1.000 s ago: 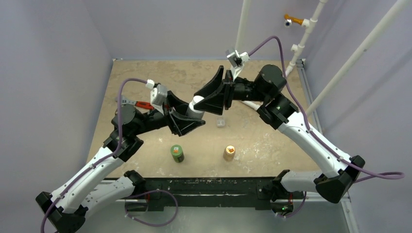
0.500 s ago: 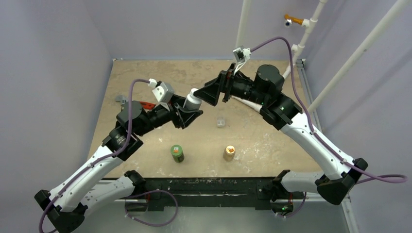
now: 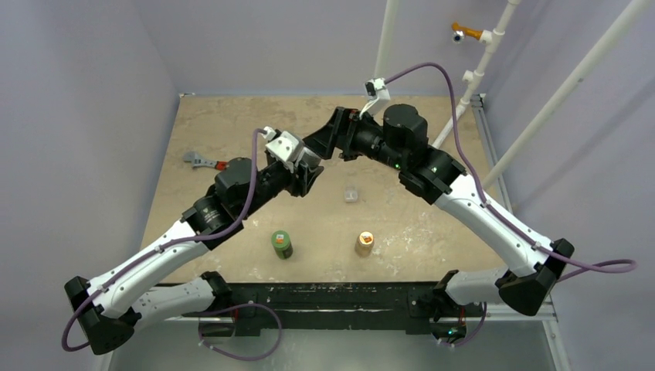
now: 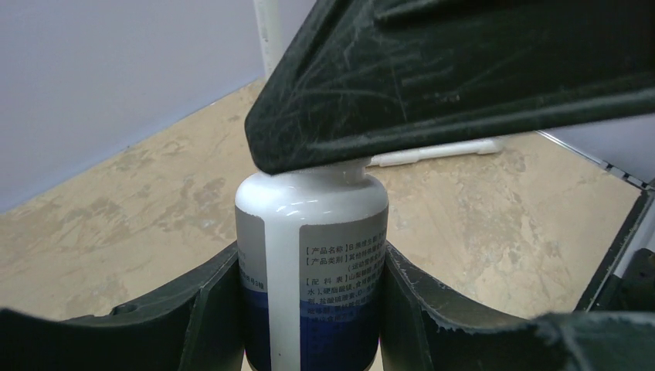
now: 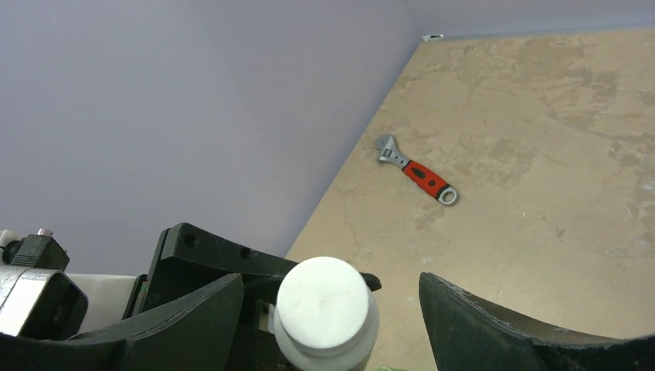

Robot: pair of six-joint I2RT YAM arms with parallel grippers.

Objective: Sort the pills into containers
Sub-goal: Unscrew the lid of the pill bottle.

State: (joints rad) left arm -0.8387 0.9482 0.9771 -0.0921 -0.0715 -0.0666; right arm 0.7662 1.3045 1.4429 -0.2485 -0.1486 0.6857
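Left claw (image 3: 308, 173) grips white bottle (image 4: 309, 232); case (image 3: 351, 194) nearby.

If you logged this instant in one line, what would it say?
left gripper: holds white bottle | right gripper: open, jaws either side of cap | case: untouched | pills: not visible

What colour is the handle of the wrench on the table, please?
The wrench handle is red, clearest in the right wrist view.
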